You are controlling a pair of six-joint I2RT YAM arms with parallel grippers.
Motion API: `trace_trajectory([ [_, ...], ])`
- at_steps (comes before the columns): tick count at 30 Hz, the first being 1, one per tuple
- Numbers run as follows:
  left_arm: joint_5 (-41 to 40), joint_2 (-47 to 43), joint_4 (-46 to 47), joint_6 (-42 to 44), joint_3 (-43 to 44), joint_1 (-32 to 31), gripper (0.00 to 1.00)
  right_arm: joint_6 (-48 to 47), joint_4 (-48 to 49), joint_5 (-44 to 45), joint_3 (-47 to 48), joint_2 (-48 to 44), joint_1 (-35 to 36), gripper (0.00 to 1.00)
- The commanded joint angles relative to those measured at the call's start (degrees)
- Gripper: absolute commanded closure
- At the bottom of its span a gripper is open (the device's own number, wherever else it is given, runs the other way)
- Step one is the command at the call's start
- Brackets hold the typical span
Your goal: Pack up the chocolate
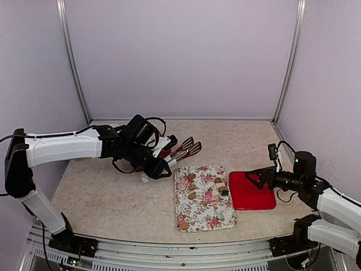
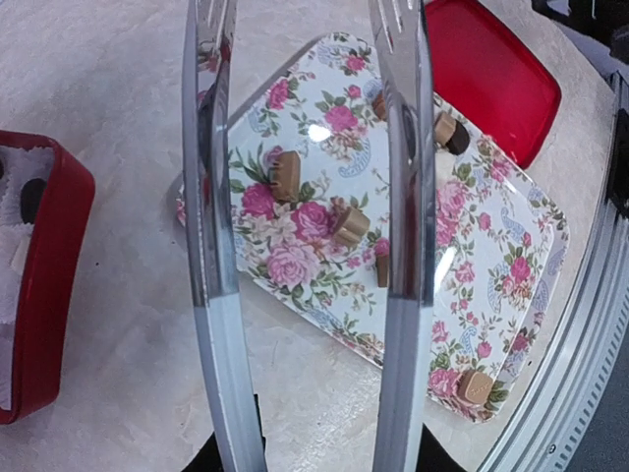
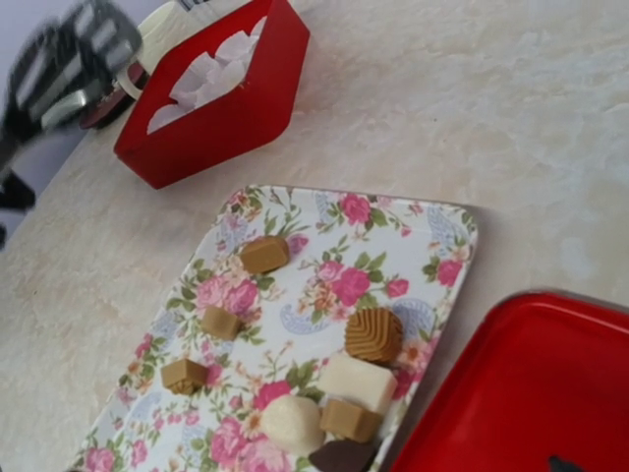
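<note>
Left claw (image 1: pixel 159 158) squeezing the tongs (image 2: pixel 211 246), blades apart and bare, chocolate (image 2: pixel 351 224) below between them, likely light, slick, easily dented, so I'd pinch gently across flat sides.

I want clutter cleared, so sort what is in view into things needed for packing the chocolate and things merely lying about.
Needed: chocolates, flowered tray, red box, tongs, red lid.
Lying about: white mug behind the box, only partly seen.

Chocolate pieces (image 3: pixel 373 334), tan, cream, dark, scattered loose on floral tray (image 3: pixel 432 236).
</note>
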Motion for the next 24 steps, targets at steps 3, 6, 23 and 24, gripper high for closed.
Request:
trace_trajectory([
  [3, -4.08, 4.13, 0.01, 4.96, -0.58, -8.18, 0.61, -0.2, -0.94, -0.11, -0.24, -0.92, -0.76, 0.0],
  [6, -5.59, 7.78, -0.83, 6.4, 0.62, -11.46, 0.61, -0.11, -0.79, -0.23, -0.28, -0.92, -0.74, 0.0],
  [23, -7.08, 20.44, -1.74, 9.25, 6.93, -15.41, 0.62, -0.81, -2.09, 0.38, -0.49, -1.9, -0.86, 0.0],
  [24, -7.25, 20.73, -2.08, 9.43, 7.08, -15.54, 0.62, -0.85, -1.97, 0.38, -0.46, -1.85, -0.82, 0.0],
])
